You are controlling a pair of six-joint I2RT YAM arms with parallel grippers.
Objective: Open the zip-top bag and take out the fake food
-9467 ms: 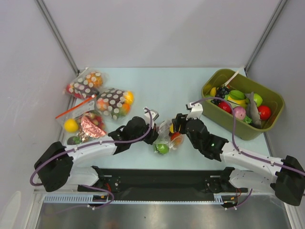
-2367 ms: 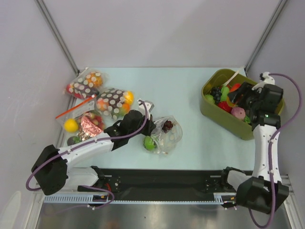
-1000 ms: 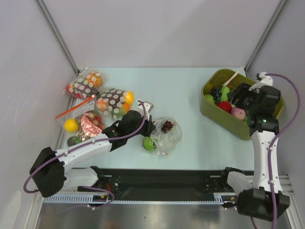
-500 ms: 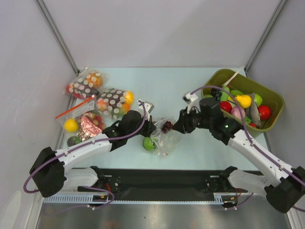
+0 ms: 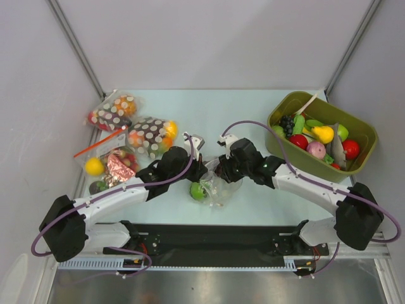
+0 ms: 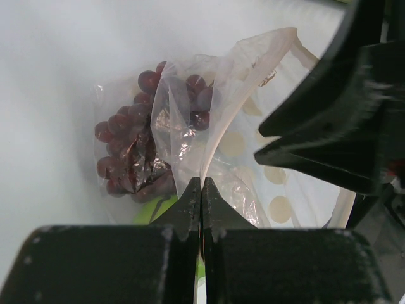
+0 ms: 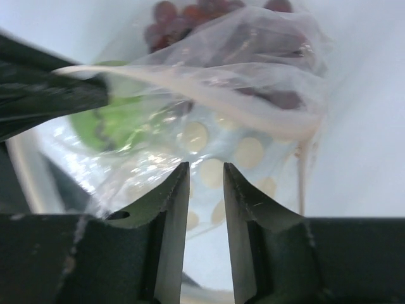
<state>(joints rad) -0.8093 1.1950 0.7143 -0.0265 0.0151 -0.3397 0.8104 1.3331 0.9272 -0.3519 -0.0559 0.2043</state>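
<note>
1. Left arm: reaches from the near-left base across the table (image 5: 221, 107) toward centre, forearm low. The left gripper (image 5: 199, 170) (image 6: 201, 187) is clenched, its fingers pressed flat together on a fold of the zip-top bag's film.
2. Right arm: stretches from the near-right base leftward, elbow low, with a purple cable looping above it. The right gripper (image 5: 223, 170) (image 7: 204, 168) points into the bag's mouth. Its fingers stand narrowly apart, with nothing seen pinched between them.
3. Zip-top bag (image 5: 221, 187) (image 6: 235, 63) (image 7: 253, 107): clear crinkled plastic with pale round dots. It lies at table centre between the two grippers, its rim lifted and gaping.
4. Grape bunch (image 6: 126, 158) (image 7: 177, 16): dark purple, glossy beads, inside the bag at its far end.
5. Green fruit (image 5: 199, 190) (image 7: 101, 120): round, smooth, inside the bag near the left gripper.
6. Olive bin (image 5: 278, 106): rigid plastic, far right, holding assorted toy fruits.
7. Brown white-dotted bags (image 5: 149, 136): filled, far left.
</note>
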